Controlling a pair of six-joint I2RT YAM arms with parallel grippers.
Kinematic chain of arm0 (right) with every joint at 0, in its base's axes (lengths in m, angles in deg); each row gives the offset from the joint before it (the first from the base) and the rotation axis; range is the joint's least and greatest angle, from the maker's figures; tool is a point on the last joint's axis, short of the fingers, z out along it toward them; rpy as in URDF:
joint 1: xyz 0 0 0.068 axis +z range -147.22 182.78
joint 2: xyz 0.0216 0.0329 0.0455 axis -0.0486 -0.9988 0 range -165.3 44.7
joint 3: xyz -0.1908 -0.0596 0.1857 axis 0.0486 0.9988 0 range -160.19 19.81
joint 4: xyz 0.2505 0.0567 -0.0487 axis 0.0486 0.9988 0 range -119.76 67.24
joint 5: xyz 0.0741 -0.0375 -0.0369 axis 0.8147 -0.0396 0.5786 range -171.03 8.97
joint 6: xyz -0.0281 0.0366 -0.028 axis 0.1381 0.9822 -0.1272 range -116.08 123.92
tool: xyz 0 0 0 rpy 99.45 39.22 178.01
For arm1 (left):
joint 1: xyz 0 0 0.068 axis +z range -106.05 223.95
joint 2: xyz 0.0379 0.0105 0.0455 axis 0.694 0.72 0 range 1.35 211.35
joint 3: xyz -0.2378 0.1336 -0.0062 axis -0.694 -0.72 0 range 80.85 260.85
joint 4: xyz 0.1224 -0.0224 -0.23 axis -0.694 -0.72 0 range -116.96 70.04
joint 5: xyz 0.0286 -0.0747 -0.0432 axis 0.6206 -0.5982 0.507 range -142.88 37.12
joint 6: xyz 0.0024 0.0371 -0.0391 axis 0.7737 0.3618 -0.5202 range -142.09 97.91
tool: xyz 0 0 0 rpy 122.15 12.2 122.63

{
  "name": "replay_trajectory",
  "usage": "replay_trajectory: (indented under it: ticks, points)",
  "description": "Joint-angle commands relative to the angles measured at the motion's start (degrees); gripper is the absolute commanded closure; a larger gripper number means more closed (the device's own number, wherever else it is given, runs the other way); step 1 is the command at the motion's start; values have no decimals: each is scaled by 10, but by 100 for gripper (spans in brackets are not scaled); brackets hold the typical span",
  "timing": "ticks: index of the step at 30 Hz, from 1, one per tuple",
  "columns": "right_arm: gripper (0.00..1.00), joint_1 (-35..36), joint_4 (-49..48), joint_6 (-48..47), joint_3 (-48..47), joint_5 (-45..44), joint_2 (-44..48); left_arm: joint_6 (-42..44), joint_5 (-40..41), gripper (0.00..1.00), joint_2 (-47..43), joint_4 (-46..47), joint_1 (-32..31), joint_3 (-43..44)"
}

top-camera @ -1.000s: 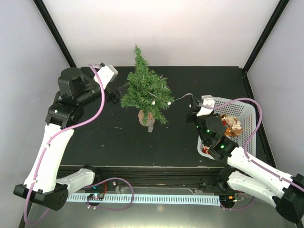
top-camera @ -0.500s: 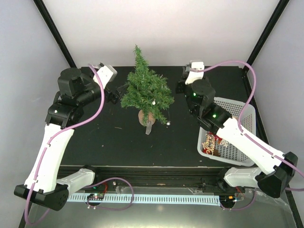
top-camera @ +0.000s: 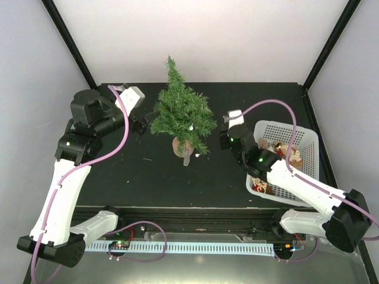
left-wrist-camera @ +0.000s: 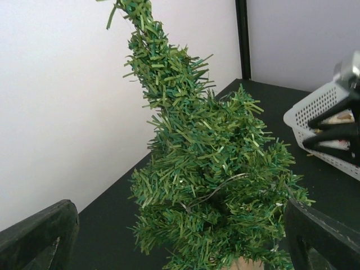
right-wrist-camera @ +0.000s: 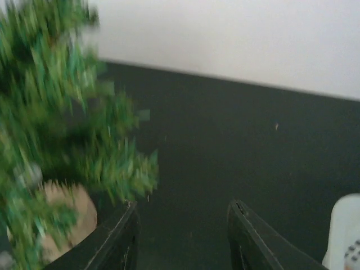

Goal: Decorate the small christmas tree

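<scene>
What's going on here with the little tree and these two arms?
A robot is decorating a small christmas tree. Both hands are open and empty, the left hand beside the tree, the right hand facing its base. A thin wire hangs in the branches; ornaments wait in the white basket.

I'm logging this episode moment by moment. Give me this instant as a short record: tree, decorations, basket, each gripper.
tree: small christmas tree, standing on its wooden base, mid-table
on tree: thin wire with small pale beads across the lower branches; no other ornament visible
basket: white basket on the tree's right, ornaments inside
left gripper: left gripper open, empty, close beside the tree's left
right gripper: right gripper open, empty, between tree and basket; its wrist view is blurred
</scene>
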Motion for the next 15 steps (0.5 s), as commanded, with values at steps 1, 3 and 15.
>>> replay_trajectory:
  ticks: [1, 3, 15]
  points:
    - [55, -7, -23, 27, 66, 84, 27, 9, -27, 1, -8, -7, 5, -3]
    - [53, -8, -41, 31, 101, 114, 24, 10, -32, 1, -9, -8, 5, -6]
    - [51, -25, -140, 22, 134, 237, -122, 20, -37, 1, -12, -19, 6, -11]
